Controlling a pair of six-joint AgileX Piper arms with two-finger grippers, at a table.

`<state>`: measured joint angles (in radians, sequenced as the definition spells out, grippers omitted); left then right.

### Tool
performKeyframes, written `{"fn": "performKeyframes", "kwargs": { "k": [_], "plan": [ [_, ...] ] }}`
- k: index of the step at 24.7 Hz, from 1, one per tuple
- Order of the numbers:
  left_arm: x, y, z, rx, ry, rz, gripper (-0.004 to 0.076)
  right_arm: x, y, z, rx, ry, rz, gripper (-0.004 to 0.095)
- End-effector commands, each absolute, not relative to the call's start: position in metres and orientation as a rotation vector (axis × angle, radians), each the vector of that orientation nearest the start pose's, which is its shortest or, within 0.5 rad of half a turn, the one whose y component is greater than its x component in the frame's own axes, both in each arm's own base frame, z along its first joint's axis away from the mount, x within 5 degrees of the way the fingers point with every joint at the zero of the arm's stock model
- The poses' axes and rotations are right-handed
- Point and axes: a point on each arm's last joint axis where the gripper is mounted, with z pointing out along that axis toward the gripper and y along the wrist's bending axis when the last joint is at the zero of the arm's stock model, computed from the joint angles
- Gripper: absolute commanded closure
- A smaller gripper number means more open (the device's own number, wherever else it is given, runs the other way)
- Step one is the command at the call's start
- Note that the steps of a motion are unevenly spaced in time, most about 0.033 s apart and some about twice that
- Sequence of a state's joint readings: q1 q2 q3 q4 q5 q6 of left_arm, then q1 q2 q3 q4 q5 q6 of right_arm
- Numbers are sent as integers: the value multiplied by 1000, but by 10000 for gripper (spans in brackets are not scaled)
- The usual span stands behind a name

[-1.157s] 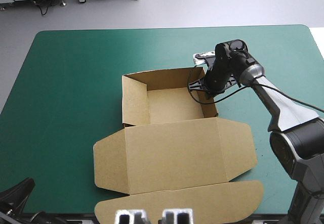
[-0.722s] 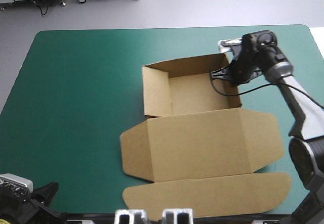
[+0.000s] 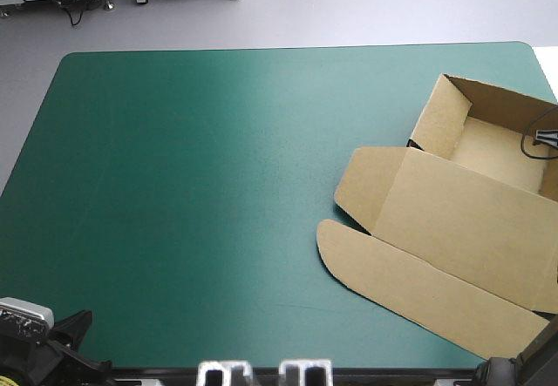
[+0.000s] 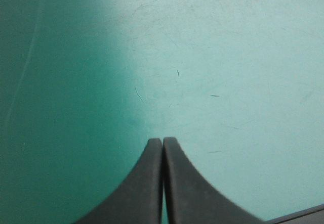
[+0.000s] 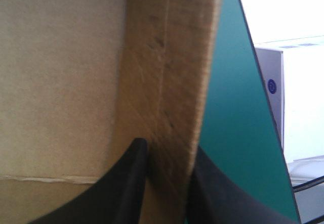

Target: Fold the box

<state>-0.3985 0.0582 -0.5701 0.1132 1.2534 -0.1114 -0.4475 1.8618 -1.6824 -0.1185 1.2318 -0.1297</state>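
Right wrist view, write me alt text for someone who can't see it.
The right gripper is letting go of a raised wall of the brown box, one black jaw on each side of the board. Past the wall lies the teal-green cover, its edge close by.

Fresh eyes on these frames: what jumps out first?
The brown box sits at the right side of the teal-green cover, an open tray with its lid lying flat toward the near edge. The right gripper is opening around one raised tray wall. The left gripper is shut over bare cover, far from the box.
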Motion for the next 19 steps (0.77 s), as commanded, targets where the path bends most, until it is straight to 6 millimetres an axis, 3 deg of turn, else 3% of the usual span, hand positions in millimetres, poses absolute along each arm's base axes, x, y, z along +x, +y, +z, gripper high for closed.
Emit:
{"fn": "performKeyframes", "kwargs": {
  "k": [1, 3, 8, 12, 14, 17, 19],
  "plan": [
    [-8, 15, 286, 293, 2235, -127, 734, 345, -180, 308, 362, 2884, -305, 550],
    [-8, 15, 286, 293, 2235, -127, 734, 343, -181, 310, 309, 2891, -346, 534],
    [-8, 16, 286, 292, 2234, -121, 734, 331, -176, 342, 343, 2799, -388, 534],
    [-8, 16, 286, 300, 2233, -117, 734, 310, -165, 385, 381, 2666, -400, 534],
    [-8, 17, 286, 297, 2231, -97, 734, 289, -152, 414, 389, 2572, -389, 539],
    [-7, 19, 286, 291, 2226, -67, 734, 269, -132, 441, 379, 2470, -274, 614],
    [-6, 22, 287, 284, 2216, -29, 734, 247, -105, 457, 297, 2396, -120, 797]
  ]
}}
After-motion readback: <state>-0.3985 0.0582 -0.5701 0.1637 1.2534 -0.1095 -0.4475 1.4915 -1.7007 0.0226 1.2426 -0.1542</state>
